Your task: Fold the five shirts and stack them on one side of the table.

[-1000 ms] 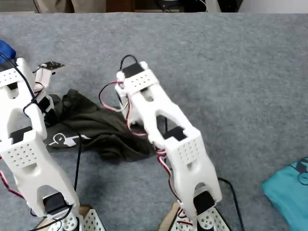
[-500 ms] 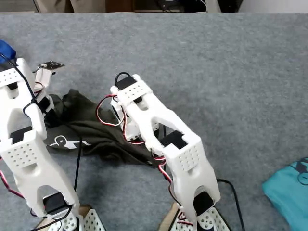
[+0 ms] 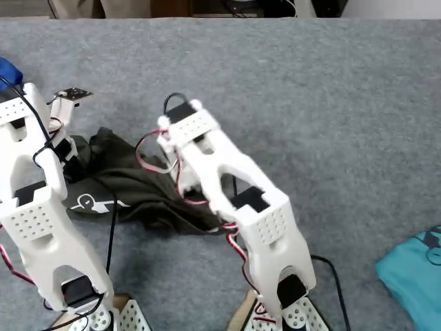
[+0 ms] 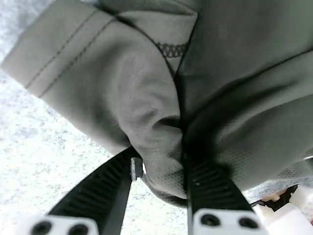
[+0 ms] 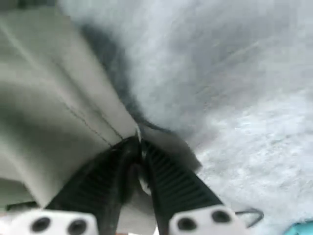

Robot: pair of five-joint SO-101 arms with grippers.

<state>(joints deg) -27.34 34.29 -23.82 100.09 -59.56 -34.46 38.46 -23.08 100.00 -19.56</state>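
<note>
A dark olive shirt [image 3: 138, 189] lies crumpled on the grey table between the two white arms. The left arm stands at the table's left edge, its gripper [image 4: 159, 169] part open around a fold of the olive shirt [image 4: 146, 98]. The right arm leans over the shirt's right end. Its gripper [image 5: 141, 147] is shut on the hem of the olive shirt [image 5: 54, 112], lifted just off the table. In the high view both grippers are hidden under the arms. A teal shirt [image 3: 417, 272] lies at the front right edge.
The grey felt table [image 3: 310, 89] stretches open to the back and right. A blue object [image 3: 8, 70] sits at the far left edge. Red, white and black cables [image 3: 155, 148] hang from the right arm.
The right arm has moved a little left and toward the front, and its gripper has shut. The left arm has kept still.
</note>
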